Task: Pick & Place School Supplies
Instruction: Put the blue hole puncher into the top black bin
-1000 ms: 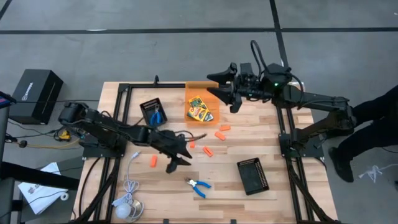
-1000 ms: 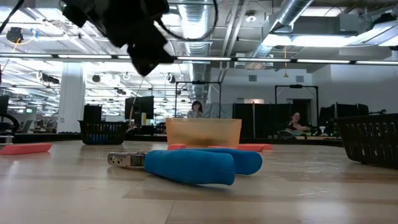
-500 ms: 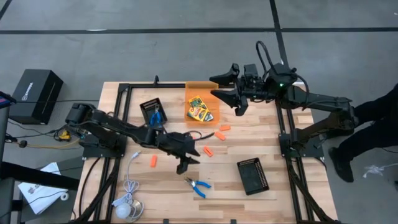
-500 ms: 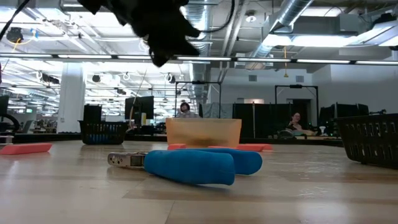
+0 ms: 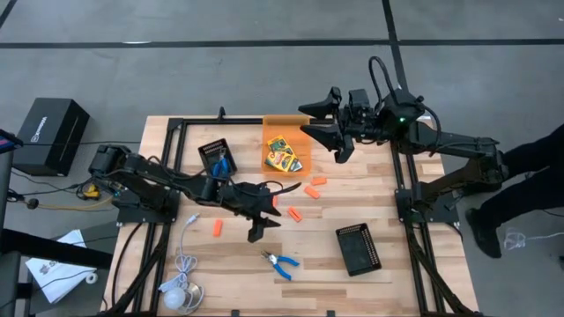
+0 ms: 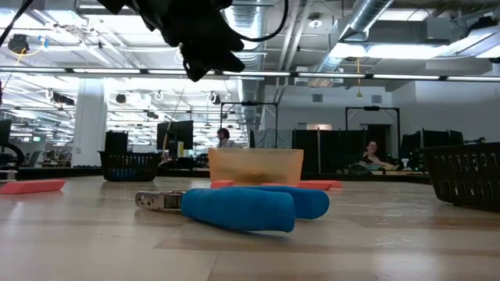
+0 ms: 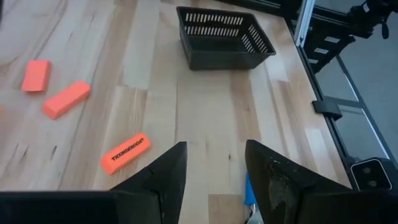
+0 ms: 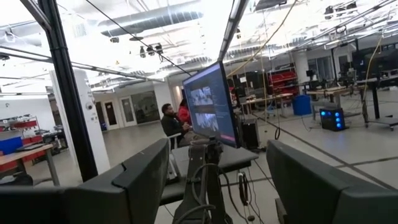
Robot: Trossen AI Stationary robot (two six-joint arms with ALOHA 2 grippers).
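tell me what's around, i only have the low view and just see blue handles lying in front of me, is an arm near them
Observer: Yes, the left gripper hangs open over the table just behind the blue-handled tool, holding nothing.
Operator: any orange pieces close to it
Observer: One orange piece lies on the wood just ahead of its fingers.
Operator: where's the other arm
Observer: The right gripper is open and raised beside the orange bin, which holds the crayon boxes.
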